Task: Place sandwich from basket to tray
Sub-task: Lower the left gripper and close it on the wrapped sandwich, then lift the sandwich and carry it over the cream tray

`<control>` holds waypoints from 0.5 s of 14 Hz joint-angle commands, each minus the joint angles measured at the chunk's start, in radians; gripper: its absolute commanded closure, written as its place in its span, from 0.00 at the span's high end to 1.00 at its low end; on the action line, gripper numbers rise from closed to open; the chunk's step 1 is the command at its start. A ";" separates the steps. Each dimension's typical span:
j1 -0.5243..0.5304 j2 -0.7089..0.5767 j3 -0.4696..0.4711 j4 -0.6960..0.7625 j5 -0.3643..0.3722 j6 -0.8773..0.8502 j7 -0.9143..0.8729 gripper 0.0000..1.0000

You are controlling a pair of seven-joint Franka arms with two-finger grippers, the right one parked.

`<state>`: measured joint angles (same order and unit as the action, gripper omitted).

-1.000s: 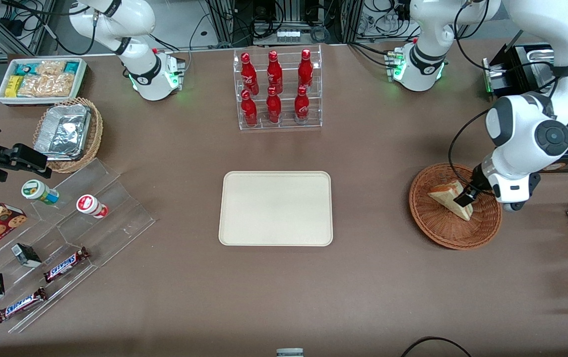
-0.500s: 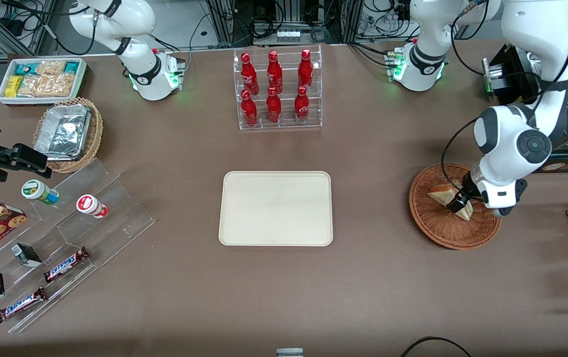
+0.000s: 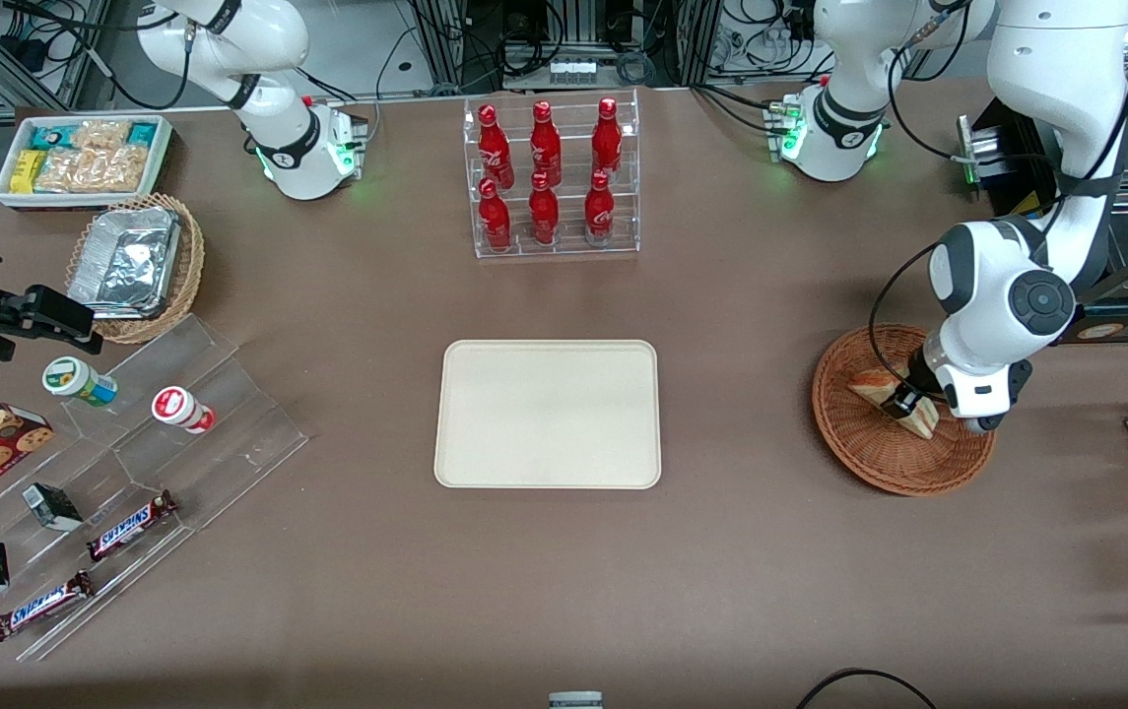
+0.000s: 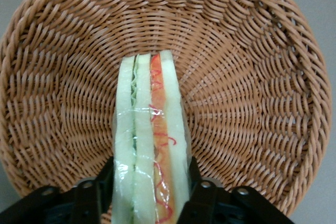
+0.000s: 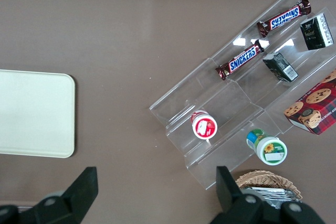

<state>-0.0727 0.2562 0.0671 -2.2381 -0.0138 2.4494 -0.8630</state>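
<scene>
The sandwich [image 3: 872, 384] [image 4: 149, 114], a plastic-wrapped wedge of pale bread with red and green filling, stands on edge in the reddish-brown wicker basket [image 3: 879, 471] [image 4: 252, 103] toward the working arm's end of the table. My left gripper [image 3: 908, 402] [image 4: 150, 182] is down in the basket with a black finger pressed against each flat side of the sandwich, shut on it. The sandwich rests on the basket floor. The cream tray [image 3: 549, 414] [image 5: 31, 114] lies flat in the middle of the table, with nothing on it.
A clear rack of red bottles [image 3: 549, 177] stands farther from the front camera than the tray. Toward the parked arm's end are a tan basket with a foil container [image 3: 135, 266], a white bin of snacks [image 3: 81, 158] and a stepped acrylic stand [image 3: 179, 423] with chocolate bars and cups.
The left arm has swung lower and toward the tray, sliding the gripper farther over the sandwich. The fingers now clasp the wedge, which stays in the basket.
</scene>
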 commanded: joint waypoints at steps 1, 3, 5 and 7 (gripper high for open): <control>-0.009 -0.066 0.003 -0.003 0.018 -0.076 -0.022 0.12; -0.013 -0.103 0.000 0.000 0.020 -0.125 -0.021 0.12; -0.042 -0.153 -0.003 0.014 0.070 -0.205 -0.021 0.12; -0.091 -0.178 -0.003 0.090 0.100 -0.347 -0.017 0.12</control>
<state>-0.1086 0.1231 0.0592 -2.2068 0.0485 2.2238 -0.8629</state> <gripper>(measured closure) 0.784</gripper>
